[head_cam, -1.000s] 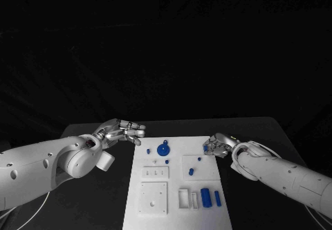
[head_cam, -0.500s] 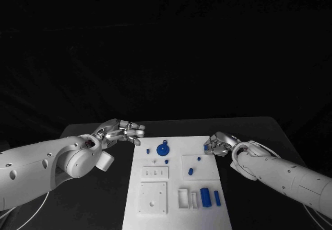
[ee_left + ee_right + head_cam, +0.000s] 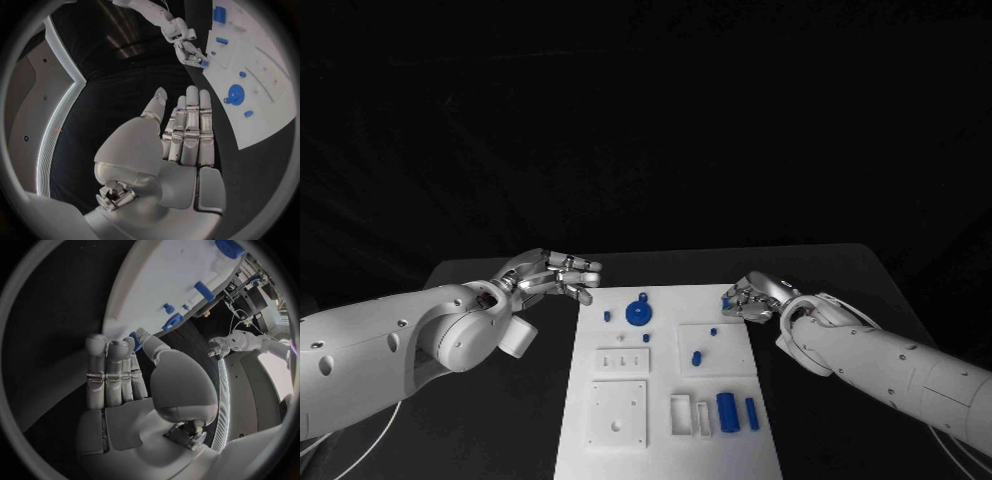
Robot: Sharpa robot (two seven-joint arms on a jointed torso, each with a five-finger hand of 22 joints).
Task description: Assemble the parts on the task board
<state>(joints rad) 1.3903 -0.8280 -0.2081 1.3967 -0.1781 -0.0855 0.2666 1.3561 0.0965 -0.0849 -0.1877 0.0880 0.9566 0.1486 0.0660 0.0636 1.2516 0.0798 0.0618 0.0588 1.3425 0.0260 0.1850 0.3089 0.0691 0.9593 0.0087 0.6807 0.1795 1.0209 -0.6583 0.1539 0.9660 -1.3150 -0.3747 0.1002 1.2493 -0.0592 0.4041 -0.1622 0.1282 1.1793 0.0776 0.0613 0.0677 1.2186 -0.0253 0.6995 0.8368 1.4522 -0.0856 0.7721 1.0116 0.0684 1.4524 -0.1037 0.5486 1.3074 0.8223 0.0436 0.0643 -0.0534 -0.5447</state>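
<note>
Silver right robot hand [image 3: 751,300] pinches part [image 3: 204,63].

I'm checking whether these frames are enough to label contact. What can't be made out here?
- Right hand: in the head view, too small to tell whether it grips the blue part at the task board edge; in the right wrist view its own thumb covers the contact.
- Recesses in the white blocks: too small to tell their shapes.
- Left hand: over the table, apparently holding nothing.
</note>
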